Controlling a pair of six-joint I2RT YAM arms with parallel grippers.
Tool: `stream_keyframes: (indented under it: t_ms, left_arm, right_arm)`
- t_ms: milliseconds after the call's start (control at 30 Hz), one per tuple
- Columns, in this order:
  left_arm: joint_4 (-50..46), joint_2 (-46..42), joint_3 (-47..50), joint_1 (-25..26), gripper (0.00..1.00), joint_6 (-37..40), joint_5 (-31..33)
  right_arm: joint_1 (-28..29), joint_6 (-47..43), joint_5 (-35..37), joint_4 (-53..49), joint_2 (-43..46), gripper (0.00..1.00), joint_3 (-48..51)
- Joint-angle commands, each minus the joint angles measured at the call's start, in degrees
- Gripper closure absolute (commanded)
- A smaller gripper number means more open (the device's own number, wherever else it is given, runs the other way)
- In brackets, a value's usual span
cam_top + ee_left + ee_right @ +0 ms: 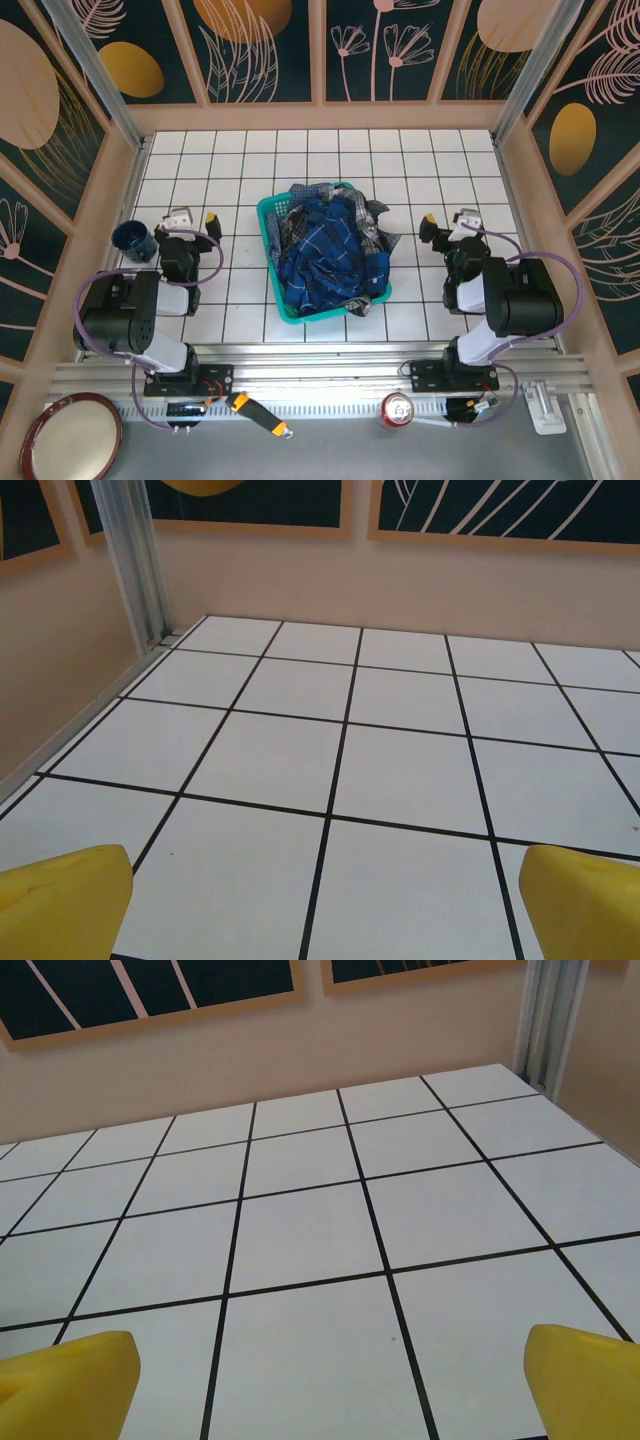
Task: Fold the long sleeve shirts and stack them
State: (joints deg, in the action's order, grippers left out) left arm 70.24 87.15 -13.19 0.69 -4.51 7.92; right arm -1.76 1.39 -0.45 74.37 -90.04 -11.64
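Observation:
The long sleeve shirts lie crumpled together in a teal mesh basket (268, 215) at the middle of the white tiled table. A navy-blue plaid one (325, 250) is on top, and grey checked cloth (374, 222) spills over the basket's right rim. My left gripper (190, 216) hovers left of the basket, open and holding nothing. In the left wrist view its yellow fingertips (65, 900) stand wide apart over bare tile, gripper (325, 905). My right gripper (450, 217) sits right of the basket, open too. Its yellow fingertips (585, 1375) frame bare tile, gripper (330, 1385).
A dark blue cup (132, 239) stands by the left wall beside the left arm. Off the table's near edge lie a red-rimmed cream plate (72, 436), an orange-handled tool (255, 412) and a red can (397, 409). Wooden walls enclose three sides.

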Motion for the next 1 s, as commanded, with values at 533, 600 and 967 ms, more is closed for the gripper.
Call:
stream_keyframes:
  t_ms: [533,600,967]
  left_arm:
    - [1.94,-0.08,-0.68,-0.38,0.01,0.29,-1.1]
    - [1.92,-0.13,-0.69,-0.34,0.01,0.29,-1.07]
    - [-8.62,-3.29,-4.7,-0.34,0.01,1.43,-3.94]
  right_arm:
    - [0.18,-0.76,0.13,2.27,0.3,0.01,-0.63]
    - [0.1,-0.73,0.12,2.33,0.3,0.01,-0.6]
    - [-0.04,0.42,2.41,-0.47,2.49,0.01,-1.3]
